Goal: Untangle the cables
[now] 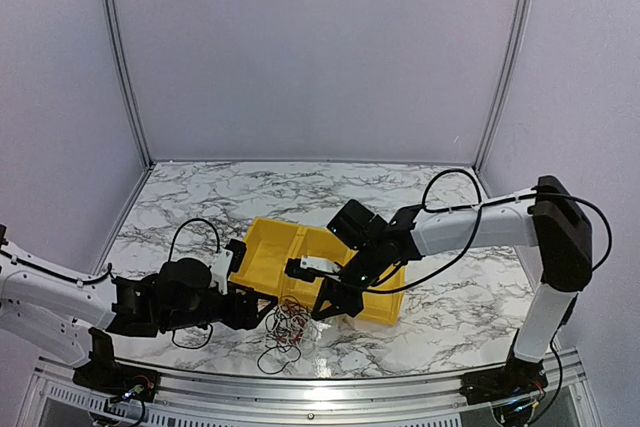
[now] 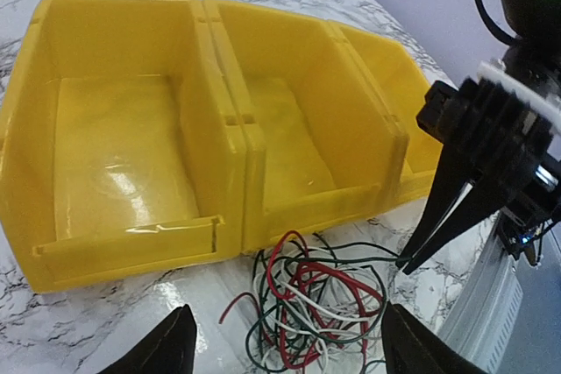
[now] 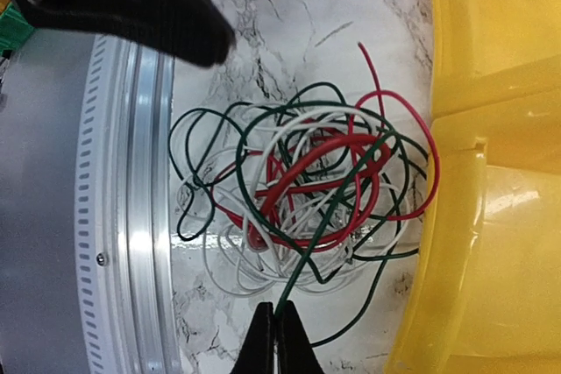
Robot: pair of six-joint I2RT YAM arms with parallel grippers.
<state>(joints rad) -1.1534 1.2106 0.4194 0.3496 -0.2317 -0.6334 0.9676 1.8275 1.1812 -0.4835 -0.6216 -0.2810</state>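
Several hair-thin black, red and white wires [image 3: 302,188], limp and light, tangle ahead of your right pincer [image 3: 276,326], clamped on one dark strand [image 3: 324,234]; left pincer [image 2: 289,339] apart. Pull loose ends.

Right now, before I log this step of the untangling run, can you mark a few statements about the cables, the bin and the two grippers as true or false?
1. The cables lie inside the yellow bin. False: they lie on the marble table, in front of the bin.
2. The right gripper is shut on a dark strand of the tangle. True.
3. The left gripper grips a red wire. False: it is open and holds nothing.
4. The tangle mixes red, white and dark wires. True.
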